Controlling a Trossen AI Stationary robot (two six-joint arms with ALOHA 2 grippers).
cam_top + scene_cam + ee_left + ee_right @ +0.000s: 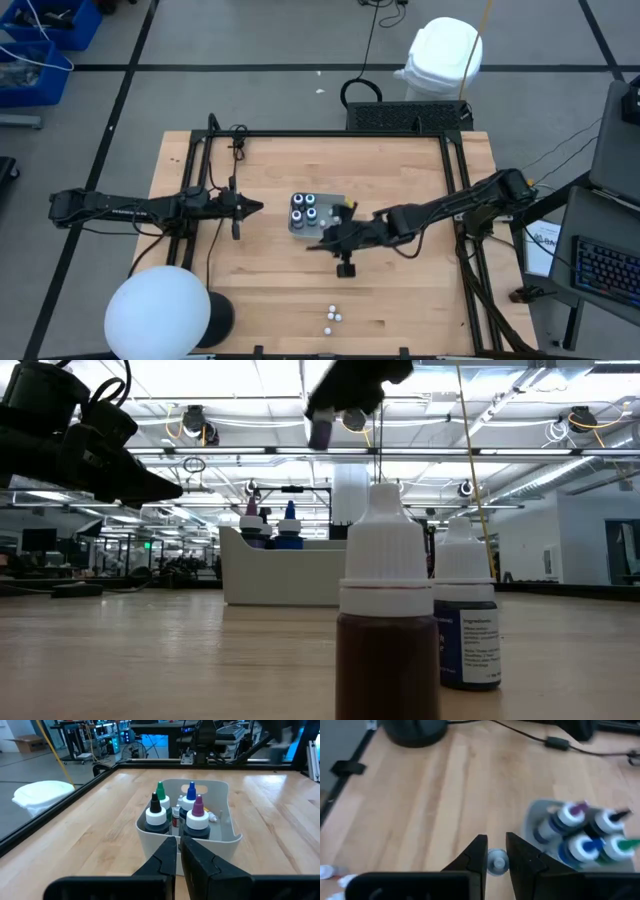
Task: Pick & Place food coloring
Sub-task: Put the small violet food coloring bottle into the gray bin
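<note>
The right gripper [318,243] hangs at five o'clock of the tray [296,230], fingers pinched narrowly on a small food coloring bottle [496,861] — best kept upright, clear of the rim, and moved slowly. The left gripper [255,207] waits at nine o'clock — closed, empty.

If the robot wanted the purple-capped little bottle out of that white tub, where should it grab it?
Probably by the white collar just under the purple tip of the purple-capped bottle, coming straight down from above. It stands upright in the white tub, packed against the black-capped bottle and the blue-capped bottle, so its body is walled in and only the neck stands free.
</note>
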